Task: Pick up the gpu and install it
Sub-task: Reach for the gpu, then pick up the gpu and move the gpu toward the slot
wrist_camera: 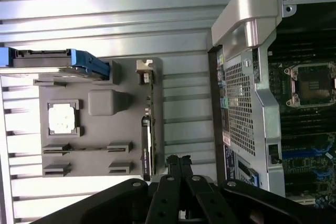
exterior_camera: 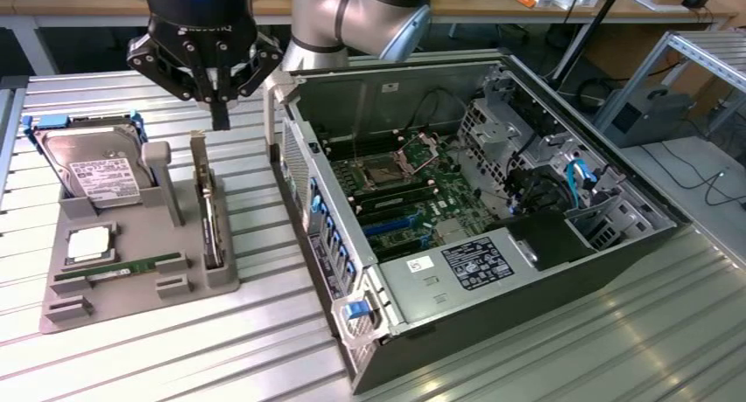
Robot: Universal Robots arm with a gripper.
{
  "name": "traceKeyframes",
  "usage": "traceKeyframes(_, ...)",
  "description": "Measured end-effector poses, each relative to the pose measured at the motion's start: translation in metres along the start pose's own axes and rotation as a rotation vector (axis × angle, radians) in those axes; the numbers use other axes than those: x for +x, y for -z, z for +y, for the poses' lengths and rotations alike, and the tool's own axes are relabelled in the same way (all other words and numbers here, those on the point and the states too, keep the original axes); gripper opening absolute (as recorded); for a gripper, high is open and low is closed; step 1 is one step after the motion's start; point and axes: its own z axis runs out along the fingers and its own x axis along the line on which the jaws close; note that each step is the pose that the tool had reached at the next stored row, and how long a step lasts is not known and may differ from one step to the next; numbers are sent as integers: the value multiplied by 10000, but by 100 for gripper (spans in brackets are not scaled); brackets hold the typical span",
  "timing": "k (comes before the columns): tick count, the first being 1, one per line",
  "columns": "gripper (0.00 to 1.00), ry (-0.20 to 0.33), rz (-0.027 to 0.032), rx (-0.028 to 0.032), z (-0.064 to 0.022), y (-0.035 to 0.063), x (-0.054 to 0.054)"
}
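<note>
The gpu [exterior_camera: 211,217] is a thin dark card standing on edge in a slot of the grey holder [exterior_camera: 175,245], with its silver bracket [exterior_camera: 198,154] at the far end. In the wrist view the gpu [wrist_camera: 148,137] appears edge-on in the right side of the holder [wrist_camera: 100,129]. My gripper [exterior_camera: 220,119] hangs just above the bracket end of the card, fingers pressed together and holding nothing. In the wrist view the gripper [wrist_camera: 178,162] points down near the card's other end. The open computer case [exterior_camera: 349,328] lies to the exterior view's right, its motherboard [exterior_camera: 408,192] exposed.
The holder also carries a silver hard drive [exterior_camera: 105,170] in a blue frame, a CPU [exterior_camera: 91,244] and a green RAM stick [exterior_camera: 131,266]. The case wall [exterior_camera: 297,166] rises close beside the holder. Everything rests on a ribbed metal table [exterior_camera: 175,358].
</note>
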Motion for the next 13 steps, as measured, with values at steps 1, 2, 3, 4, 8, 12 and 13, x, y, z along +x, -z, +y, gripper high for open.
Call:
traceKeyframes(1, 11, 0, 0, 0, -2, 0, 21)
traceKeyframes(2, 11, 0, 0, 0, -3, 1, 43)
traceKeyframes(3, 11, 0, 0, 0, -5, 2, 61)
traceKeyframes(4, 11, 1, 0, 0, -5, 2, 62)
traceKeyframes(8, 11, 0, 0, 1, -5, 2, 63)
traceKeyframes(12, 11, 0, 0, 0, -5, 2, 63)
traceKeyframes(13, 11, 0, 1, 1, -5, 2, 63)
